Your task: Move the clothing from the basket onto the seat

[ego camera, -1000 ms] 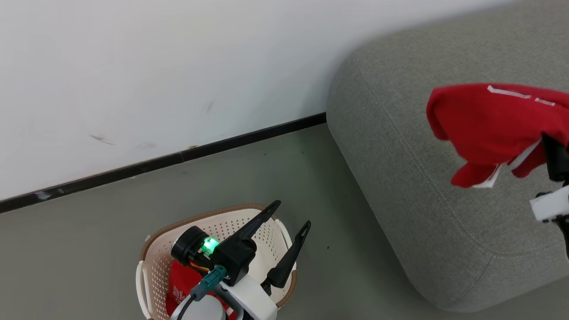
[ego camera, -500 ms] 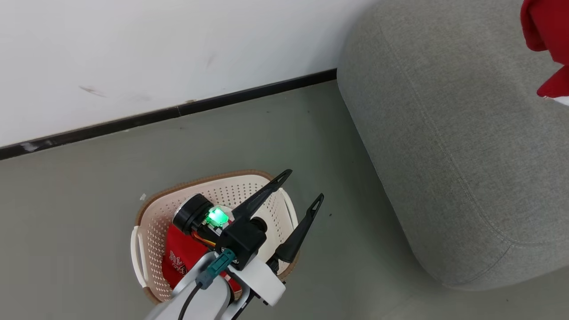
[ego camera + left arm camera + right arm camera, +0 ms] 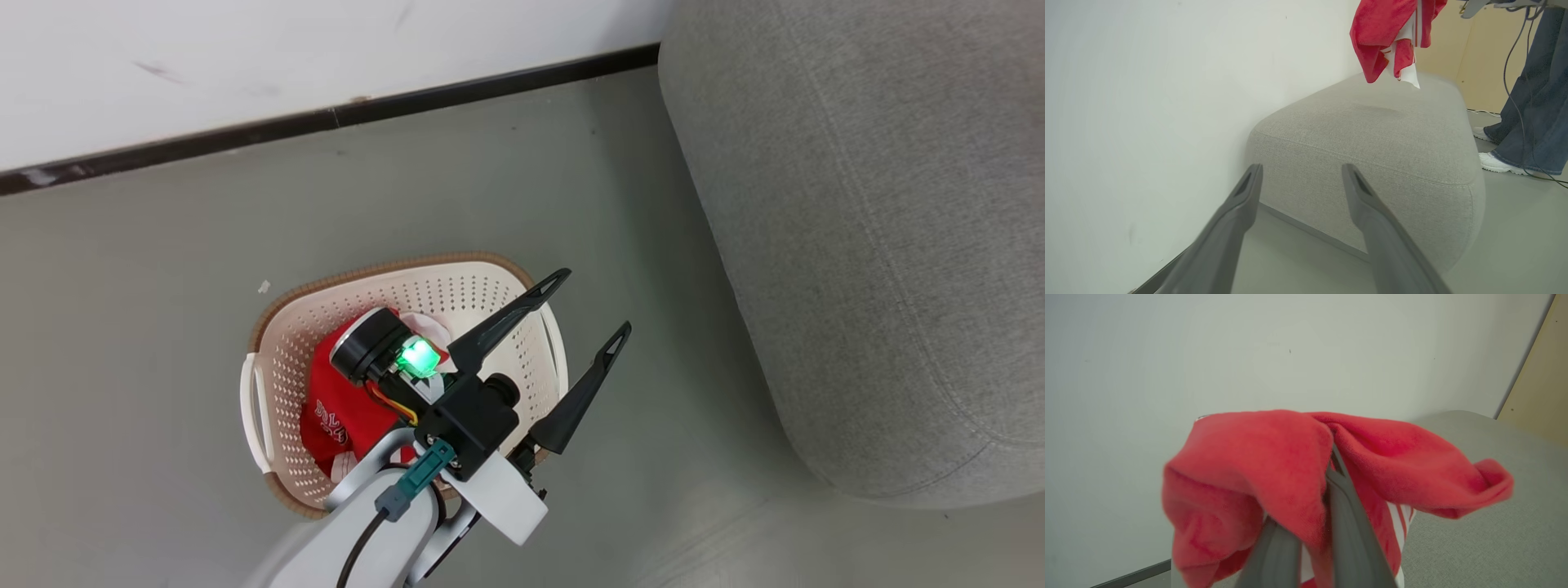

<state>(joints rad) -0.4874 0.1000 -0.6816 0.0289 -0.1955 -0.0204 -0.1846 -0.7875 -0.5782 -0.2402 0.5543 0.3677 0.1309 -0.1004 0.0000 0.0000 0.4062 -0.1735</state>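
Now right gripper (image 3: 1327, 473) is clamping a red garment (image 3: 1257, 465), dangling it above the sofa (image 3: 1478, 547). Left gripper (image 3: 594, 304) is hovering spread wide over the basket (image 3: 384, 266), where a second garment (image 3: 343, 404) is lying.

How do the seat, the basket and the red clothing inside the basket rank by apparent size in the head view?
1. The seat: largest, though cut off by the picture's edge.
2. The basket.
3. The red clothing: smallest, only partly visible.

Head camera tipped down; basket (image 3: 457, 290) sits higher in frame. Right gripper (image 3: 1327, 469) carried red garment (image 3: 1384, 36) further across seat (image 3: 1372, 134), probably; camera shift muddies it.
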